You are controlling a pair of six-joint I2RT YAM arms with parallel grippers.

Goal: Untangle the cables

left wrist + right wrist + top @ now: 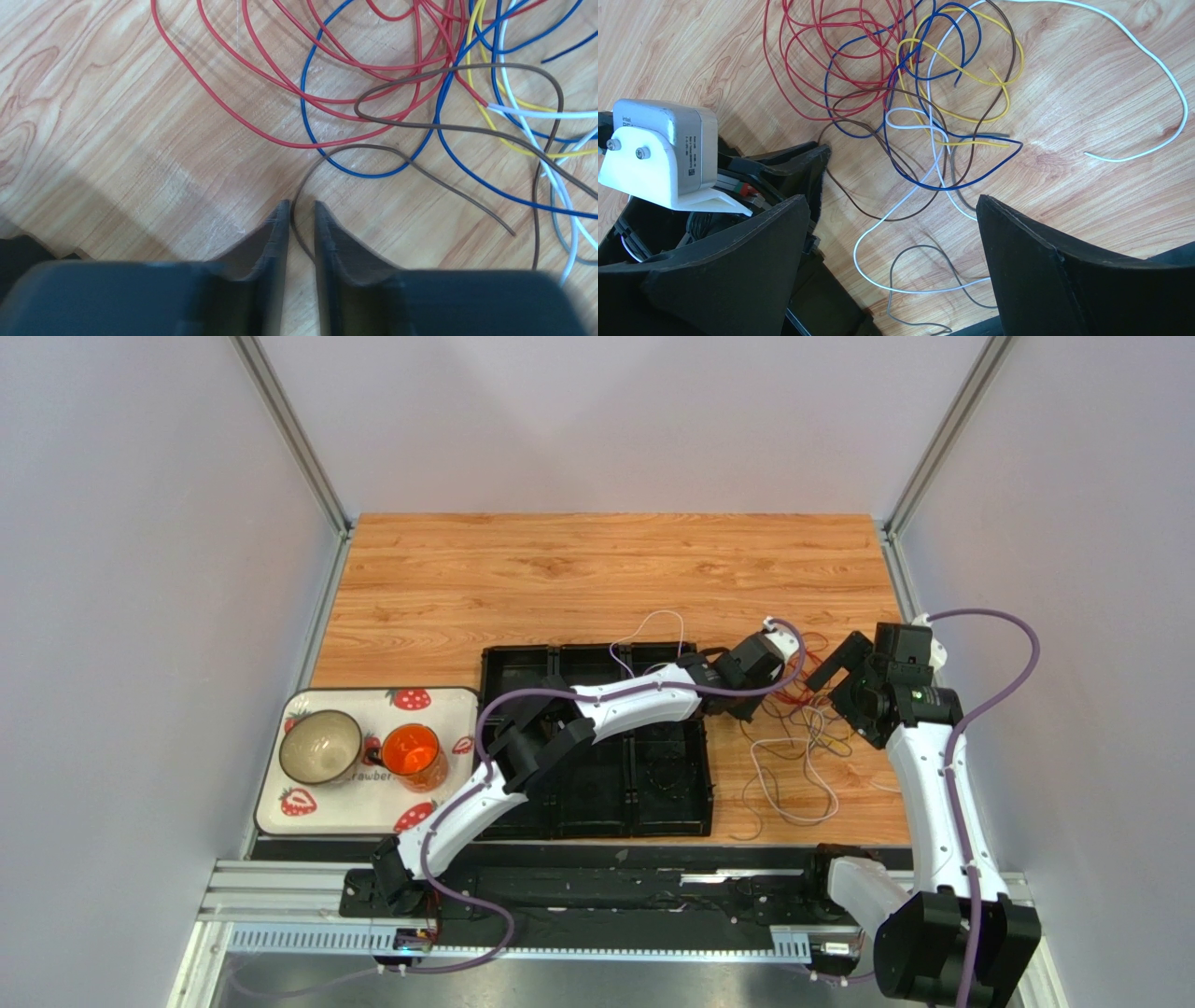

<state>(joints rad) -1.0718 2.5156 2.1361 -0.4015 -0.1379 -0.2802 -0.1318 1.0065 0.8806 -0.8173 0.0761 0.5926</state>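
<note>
The cables lie in a loose tangle point(807, 714) on the wooden table, right of the black tray. In the left wrist view, red point(231, 105), blue point(309, 126) and brown point(393, 150) loops spread ahead of my left gripper point(302, 204). Its jaws stand a narrow gap apart, with a bend of the brown cable point(300, 234) running between them, unpinched. My right gripper point(892, 198) hangs wide open above a white loop point(878, 231) and a grey loop point(913, 262), holding nothing. Red point(801, 63), yellow point(962, 42) and blue point(843, 105) loops lie beyond it.
A black compartment tray point(596, 805) sits under the left arm. At the left, a strawberry-print tray point(428, 703) carries a bowl point(321, 745) and an orange cup point(411, 753). A long white cable point(1151, 77) trails right. Walls close in both sides.
</note>
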